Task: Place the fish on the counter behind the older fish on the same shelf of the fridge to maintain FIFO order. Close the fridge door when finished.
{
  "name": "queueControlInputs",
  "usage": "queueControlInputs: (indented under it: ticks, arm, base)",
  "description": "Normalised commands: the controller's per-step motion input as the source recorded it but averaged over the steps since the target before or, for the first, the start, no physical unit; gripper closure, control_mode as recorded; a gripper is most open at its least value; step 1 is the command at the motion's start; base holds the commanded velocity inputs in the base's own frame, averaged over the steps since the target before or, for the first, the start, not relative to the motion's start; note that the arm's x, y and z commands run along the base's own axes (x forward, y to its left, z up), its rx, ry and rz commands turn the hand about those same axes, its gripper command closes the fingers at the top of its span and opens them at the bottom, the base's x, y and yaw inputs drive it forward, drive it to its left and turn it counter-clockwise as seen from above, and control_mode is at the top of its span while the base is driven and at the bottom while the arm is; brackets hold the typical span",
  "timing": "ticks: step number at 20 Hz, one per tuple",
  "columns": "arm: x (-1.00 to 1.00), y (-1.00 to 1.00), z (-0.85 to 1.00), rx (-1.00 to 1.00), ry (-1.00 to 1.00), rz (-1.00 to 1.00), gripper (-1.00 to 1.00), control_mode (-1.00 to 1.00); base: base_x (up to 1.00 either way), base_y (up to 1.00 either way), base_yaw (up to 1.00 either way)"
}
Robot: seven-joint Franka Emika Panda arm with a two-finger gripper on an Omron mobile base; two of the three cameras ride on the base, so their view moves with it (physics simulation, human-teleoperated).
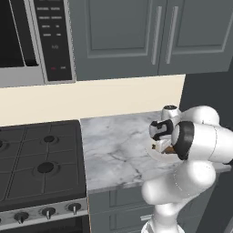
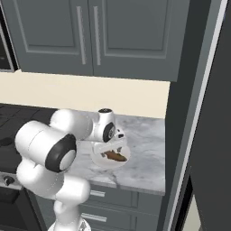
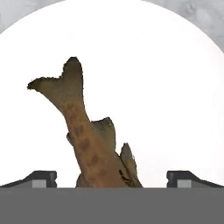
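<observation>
The fish (image 3: 89,144), brown-orange with darker spots along its back, lies on a round white plate (image 3: 175,87), its forked tail pointing away from the hand camera and its body running down between the two dark fingers (image 3: 41,178). Those fingers stand wide apart, one on each side of the fish, and neither touches it. In the right base view the fish (image 2: 115,156) shows as a small brown shape on the plate (image 2: 97,158), directly under the gripper (image 2: 118,143), which hangs low over it. The plate rests on the marble desk (image 2: 146,153), near its front edge. In the left base view the robot's white arm covers most of the plate (image 1: 154,154) and the gripper (image 1: 160,146); only a sliver of brown shows there. A black gas stove (image 1: 41,159) adjoins the desk (image 1: 113,145) on its left, with grey wall cabinets (image 1: 150,32) above and a microwave (image 1: 36,36) over the stove. A tall dark panel (image 2: 203,113) rises just right of the desk.
</observation>
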Motion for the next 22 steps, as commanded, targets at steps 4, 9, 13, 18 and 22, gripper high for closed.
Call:
queueControlInputs:
  ticks: [4,9,13,18,22]
  arm:
    - [0.2,0.0,-0.39,0.0,0.1,0.08,-1.0,-1.0]
    - [0.06,0.0,-0.5,0.0,0.05,0.07,1.0,-1.0]
    - [-0.05,0.0,-0.06,0.0,0.0,0.01,1.0,-1.0]
    - [-0.3,0.0,0.1,0.02,-0.07,0.0,1.0,-1.0]
    - [-0.58,0.0,0.44,0.0,-0.09,0.0,1.0,-1.0]
  base:
    - [0.0,0.0,0.0]
    - [0.0,0.0,0.0]
    - [0.0,0.0,0.0]
    - [0.0,0.0,0.0]
    - [0.0,0.0,0.0]
